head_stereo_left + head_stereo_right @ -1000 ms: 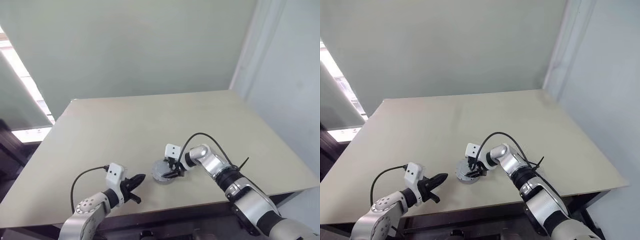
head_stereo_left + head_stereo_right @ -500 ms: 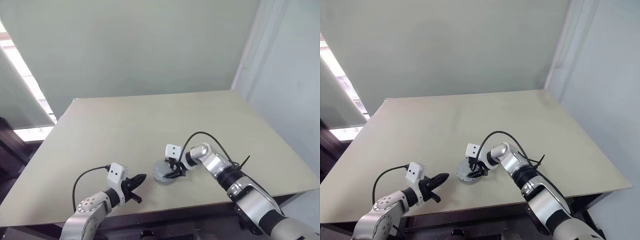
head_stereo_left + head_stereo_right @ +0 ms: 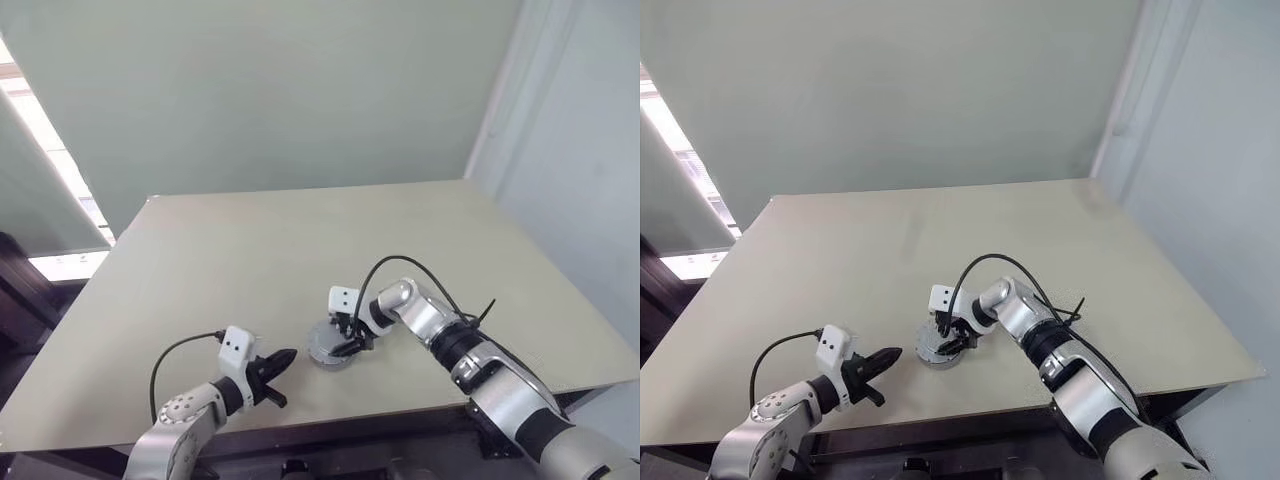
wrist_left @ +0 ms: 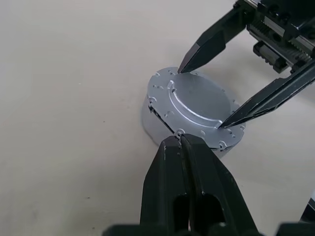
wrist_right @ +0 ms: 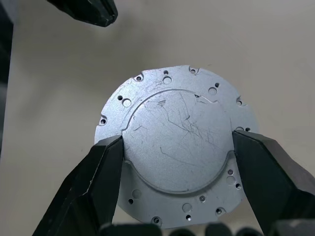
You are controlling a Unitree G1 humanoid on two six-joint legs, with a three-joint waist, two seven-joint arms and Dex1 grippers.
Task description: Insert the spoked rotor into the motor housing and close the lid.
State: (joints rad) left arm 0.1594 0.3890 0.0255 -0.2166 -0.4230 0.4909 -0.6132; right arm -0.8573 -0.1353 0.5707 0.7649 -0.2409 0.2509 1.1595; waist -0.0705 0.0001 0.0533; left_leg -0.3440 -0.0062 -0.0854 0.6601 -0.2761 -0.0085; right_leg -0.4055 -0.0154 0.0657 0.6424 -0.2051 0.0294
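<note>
Matte beige table [image 3: 250,250], round scratched-metal lid [image 5: 177,142]

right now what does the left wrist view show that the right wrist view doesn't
Left wrist view alone: the lid's side wall, so it reads as a closed round assembly standing on the table, plus the shut left claw close in front of it. Right wrist view alone: the lid's flat face head-on, with its raised scratched centre and ring of small holes. Both: the right claw with a finger on each side of the lid's raised centre.

The lid [image 5: 178,146] covers the assembly's inside — whatever sits beneath is hidden — and the counter [image 3: 250,260] runs past the frame's lower edge.
</note>
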